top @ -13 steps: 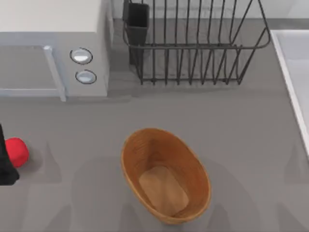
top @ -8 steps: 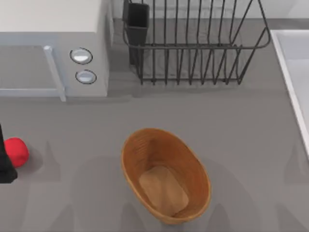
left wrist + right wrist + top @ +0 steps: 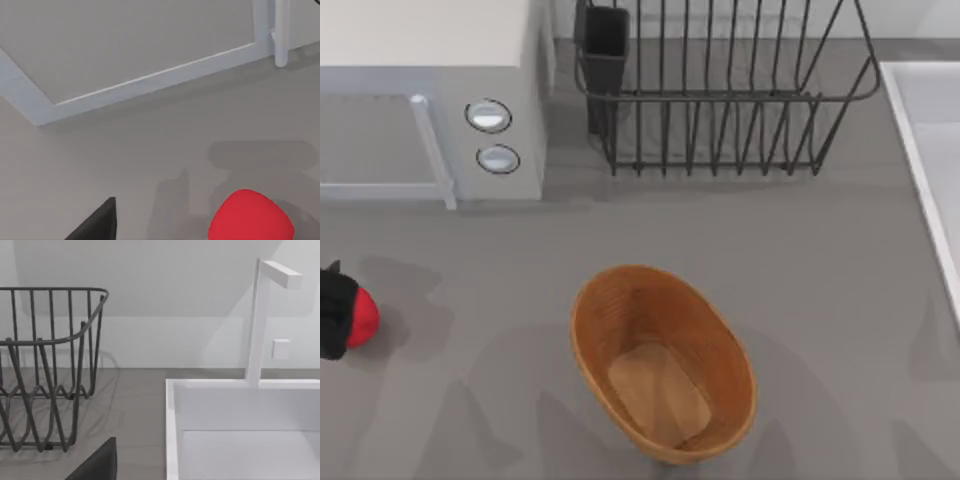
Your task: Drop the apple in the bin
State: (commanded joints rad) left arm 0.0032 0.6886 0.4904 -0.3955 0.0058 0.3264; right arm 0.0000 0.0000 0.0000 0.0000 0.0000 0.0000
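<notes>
Microwave [image 3: 430, 95] (two dials), black dish rack [image 3: 720, 90], white sink [image 3: 245, 430]

Even, bright light; soft blurred shadows on the table [image 3: 820, 260], perhaps from above, no glare

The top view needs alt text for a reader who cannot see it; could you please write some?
A small round red apple lies at the grey table's left edge, partly covered by the black left gripper. An oval brown woven basket stands empty at centre, with a grey microwave and black wire dish rack behind.

bare table [image 3: 470, 350] between apple [image 3: 362, 316], bin [image 3: 590, 330]
</notes>
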